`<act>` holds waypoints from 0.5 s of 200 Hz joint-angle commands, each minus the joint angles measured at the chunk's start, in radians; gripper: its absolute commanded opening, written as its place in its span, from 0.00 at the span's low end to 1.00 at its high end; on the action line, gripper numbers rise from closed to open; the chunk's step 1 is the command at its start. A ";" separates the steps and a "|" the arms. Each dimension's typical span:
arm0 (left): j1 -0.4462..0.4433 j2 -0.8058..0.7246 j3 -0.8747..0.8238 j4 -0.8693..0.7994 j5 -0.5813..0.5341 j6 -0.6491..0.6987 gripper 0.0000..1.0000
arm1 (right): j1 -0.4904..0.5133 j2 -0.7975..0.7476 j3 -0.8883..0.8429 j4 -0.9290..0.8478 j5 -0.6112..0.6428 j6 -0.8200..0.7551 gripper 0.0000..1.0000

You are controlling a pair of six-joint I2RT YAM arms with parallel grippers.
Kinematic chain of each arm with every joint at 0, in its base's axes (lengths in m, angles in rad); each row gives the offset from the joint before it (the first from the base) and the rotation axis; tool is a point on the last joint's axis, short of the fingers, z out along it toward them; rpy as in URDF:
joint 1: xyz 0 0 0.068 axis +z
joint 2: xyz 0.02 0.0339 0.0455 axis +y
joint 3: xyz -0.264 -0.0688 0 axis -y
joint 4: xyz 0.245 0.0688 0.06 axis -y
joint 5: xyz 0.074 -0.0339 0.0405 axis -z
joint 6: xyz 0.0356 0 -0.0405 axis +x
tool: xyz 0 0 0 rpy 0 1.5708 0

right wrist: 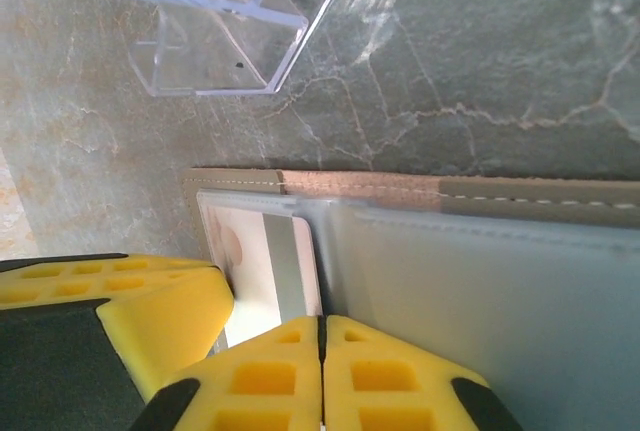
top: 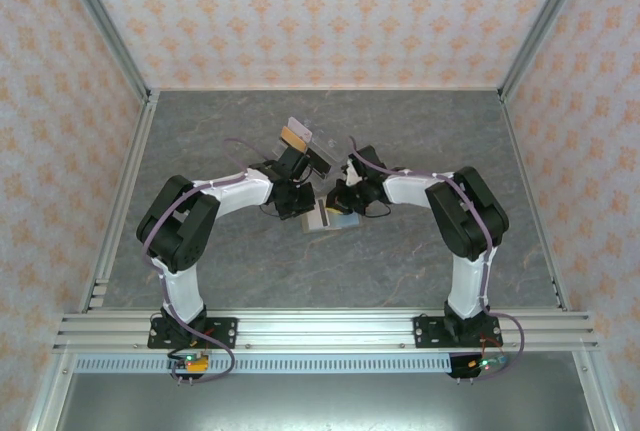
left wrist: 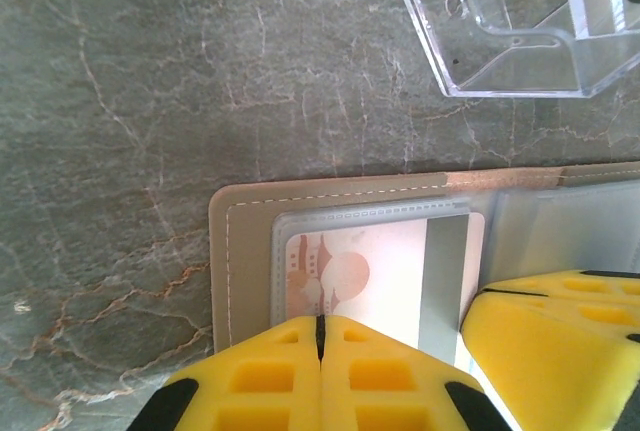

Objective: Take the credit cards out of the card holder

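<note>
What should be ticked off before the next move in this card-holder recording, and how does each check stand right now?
1. Left tool shut: ok, jaws meet at the sleeve's near edge.
2. Right tool shut: ok, jaws together beside the same sleeve.
3. Either tool actually pinching the white card with a grey stripe: cannot tell.
4. Card out of its sleeve: not ok, it sits inside the tan stitched card holder with translucent sleeves.
5. Clear plastic stand apart from the holder: ok, grey marbled table shows between them.
</note>
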 commanded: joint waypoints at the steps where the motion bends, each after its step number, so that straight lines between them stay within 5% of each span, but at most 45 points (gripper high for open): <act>1: -0.003 0.024 -0.012 -0.007 -0.002 0.020 0.05 | 0.005 -0.027 -0.017 0.074 -0.052 0.012 0.04; 60: -0.002 -0.041 0.002 -0.023 -0.010 0.028 0.18 | -0.015 -0.081 -0.079 0.114 -0.005 0.015 0.00; 100: -0.002 -0.031 -0.001 -0.026 -0.012 0.026 0.17 | -0.027 -0.108 -0.113 0.141 0.014 0.024 0.00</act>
